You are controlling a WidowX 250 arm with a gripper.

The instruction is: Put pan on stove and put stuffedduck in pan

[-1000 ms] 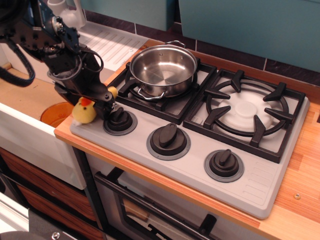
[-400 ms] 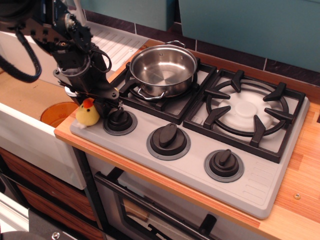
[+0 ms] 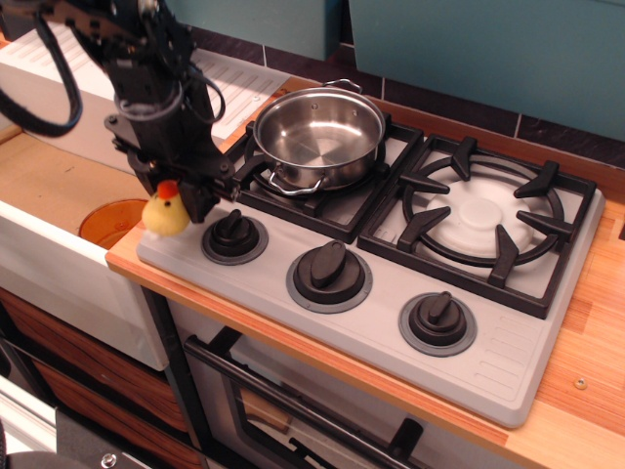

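Pan (image 3: 319,135) already on stove (image 3: 391,293) left burner. We see gripper (image 3: 176,195) closed on stuffedduck (image 3: 166,212), at pan's 8 o'clock. We judge it soft, light, squashy; grip mid-body.

The duck (image 3: 166,212) is yellow with an orange-red top. The pan (image 3: 319,135) is shiny silver steel. The stove (image 3: 391,283) is light grey, with black grates (image 3: 483,220) and three black knobs (image 3: 328,271). The tabletop (image 3: 586,342) is striped light wood. The hand (image 3: 181,186) is black. At the left edge an orange bowl (image 3: 109,221) shows. The back wall (image 3: 488,49) is dark tile.
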